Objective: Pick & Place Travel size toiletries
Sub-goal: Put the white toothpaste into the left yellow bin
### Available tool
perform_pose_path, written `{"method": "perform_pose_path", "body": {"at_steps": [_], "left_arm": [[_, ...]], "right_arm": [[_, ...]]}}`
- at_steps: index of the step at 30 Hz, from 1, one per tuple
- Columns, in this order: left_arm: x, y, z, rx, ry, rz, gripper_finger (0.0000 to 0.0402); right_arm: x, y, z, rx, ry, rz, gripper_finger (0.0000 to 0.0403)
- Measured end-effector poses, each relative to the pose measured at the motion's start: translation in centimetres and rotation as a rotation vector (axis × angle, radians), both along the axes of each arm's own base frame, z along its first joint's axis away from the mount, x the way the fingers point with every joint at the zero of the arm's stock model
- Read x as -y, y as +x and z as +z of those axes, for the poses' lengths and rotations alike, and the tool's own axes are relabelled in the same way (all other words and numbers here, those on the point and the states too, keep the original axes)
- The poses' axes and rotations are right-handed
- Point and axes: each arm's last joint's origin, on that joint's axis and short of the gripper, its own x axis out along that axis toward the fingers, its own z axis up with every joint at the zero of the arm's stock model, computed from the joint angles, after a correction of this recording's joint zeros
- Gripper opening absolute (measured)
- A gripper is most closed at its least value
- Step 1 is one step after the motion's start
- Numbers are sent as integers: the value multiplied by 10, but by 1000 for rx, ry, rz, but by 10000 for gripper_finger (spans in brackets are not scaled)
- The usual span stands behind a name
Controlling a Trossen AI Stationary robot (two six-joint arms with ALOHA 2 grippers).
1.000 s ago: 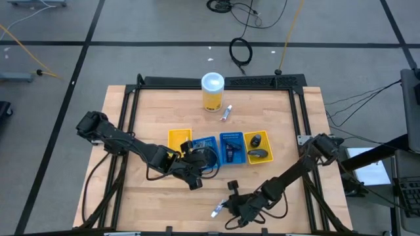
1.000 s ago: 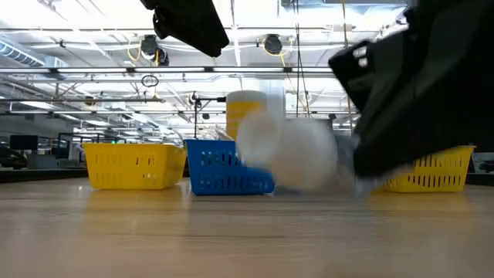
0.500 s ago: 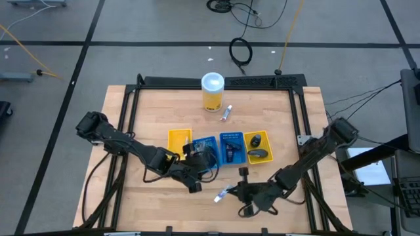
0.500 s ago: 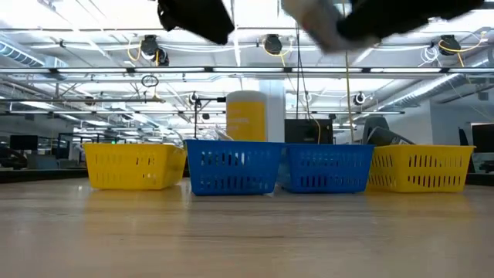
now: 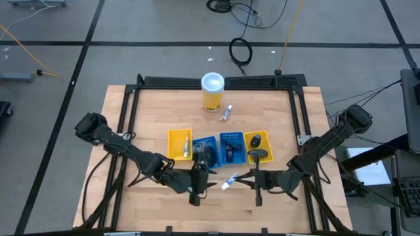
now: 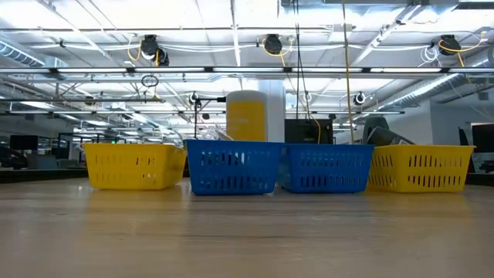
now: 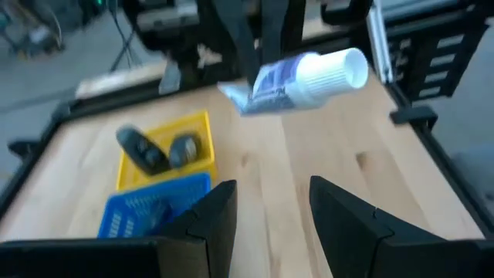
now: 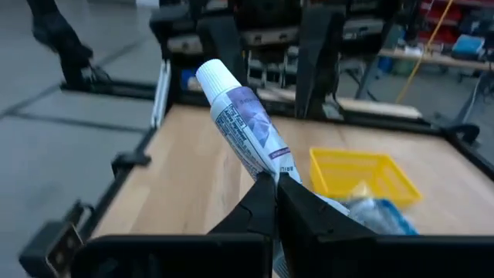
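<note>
Moved up from the surface's near edge: right tool (image 5: 237, 178) now clamped on white tube (image 5: 229, 181) at its crimped tail, just before the trays. Left tool (image 7: 266, 208) parted, empty, facing it. Light, soft, slick; grip flat crimp.

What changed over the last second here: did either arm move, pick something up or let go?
The right gripper, shut on the small white tube with blue print, lifted it off the table's near edge and carried it toward the trays. The left gripper, open, swung to face it. The yellow and blue trays, yellow canister and far tube stayed put.
</note>
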Motion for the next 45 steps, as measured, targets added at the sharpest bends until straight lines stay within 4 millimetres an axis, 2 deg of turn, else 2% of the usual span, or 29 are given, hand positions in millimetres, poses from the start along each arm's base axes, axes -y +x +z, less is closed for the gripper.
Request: {"method": "perform_pose_path", "body": {"at_steps": [5, 13, 35, 38, 45], "left_arm": [[1, 5, 9, 92, 39, -35, 161], [0, 9, 17, 177, 85, -60, 161], [2, 9, 21, 213, 129, -88, 157], [2, 9, 21, 212, 129, -88, 132], [2, 9, 22, 220, 135, -85, 20]], "right_arm": [[2, -2, 4, 74, 2, 11, 0], [6, 1, 4, 82, -5, -5, 0], [18, 10, 7, 100, 21, -31, 0], [17, 10, 7, 99, 21, -31, 0], [17, 9, 5, 88, 21, -23, 0]]}}
